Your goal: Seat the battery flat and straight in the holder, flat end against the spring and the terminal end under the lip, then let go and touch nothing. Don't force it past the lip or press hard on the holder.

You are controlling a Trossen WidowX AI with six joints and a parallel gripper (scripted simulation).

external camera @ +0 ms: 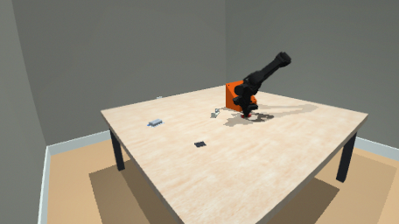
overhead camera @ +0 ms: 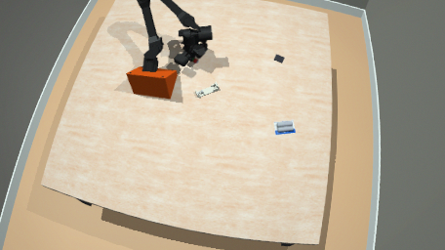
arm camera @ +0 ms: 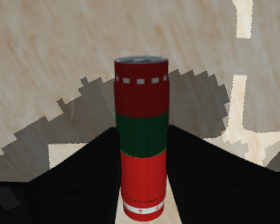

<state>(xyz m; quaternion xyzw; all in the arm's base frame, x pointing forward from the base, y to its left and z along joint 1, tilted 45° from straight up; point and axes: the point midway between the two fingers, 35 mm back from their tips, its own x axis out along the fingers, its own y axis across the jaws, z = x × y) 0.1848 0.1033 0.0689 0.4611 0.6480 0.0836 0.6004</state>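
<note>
The battery (overhead camera: 195, 61) (external camera: 249, 115) (arm camera: 142, 185) is red with a green band and a grey end. It lies between the two black fingers in the wrist view, its length along the gap and its grey end farther out. My gripper (overhead camera: 191, 60) (external camera: 246, 114) (arm camera: 141, 136) is low at the table and shut on the battery, with a finger against each side. The holder (overhead camera: 208, 90) (external camera: 214, 114) is a small pale frame with raised ends, apart from the gripper, in front of the orange base. Its spring and lip are too small to tell apart.
The orange base block (overhead camera: 151, 85) (external camera: 231, 96) stands close to the gripper and holder. A blue-edged tray with grey cylinders (overhead camera: 284, 127) (external camera: 155, 122) and a small dark square piece (overhead camera: 279, 59) (external camera: 199, 143) lie farther off on the wooden table (overhead camera: 171, 166) (external camera: 262, 166).
</note>
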